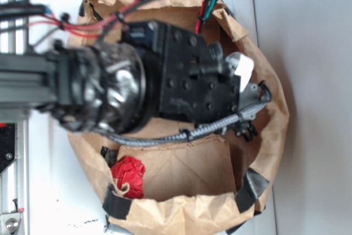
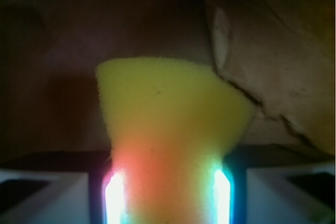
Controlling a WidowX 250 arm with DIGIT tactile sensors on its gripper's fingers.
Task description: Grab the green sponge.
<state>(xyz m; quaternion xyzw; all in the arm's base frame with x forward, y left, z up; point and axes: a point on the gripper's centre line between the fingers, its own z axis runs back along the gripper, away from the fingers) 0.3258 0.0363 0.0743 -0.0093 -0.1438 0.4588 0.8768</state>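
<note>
Tool [image 2: 168, 198] tight around green sponge [image 2: 168, 108]

The exterior view looks almost straight down from above the brown paper bag [image 1: 264, 136], close enough that the bag nearly fills the picture and the arm [image 1: 165, 75] over it is blurred. The bag's open mouth faces the camera. The wrist view sits inside the bag, very close to the yellow sponge [image 2: 168, 124], looking along the lit fingers [image 2: 114, 195] toward the bag's crumpled wall. Both views share the bag's brown paper interior; the sponge shows only in the wrist view.
</note>
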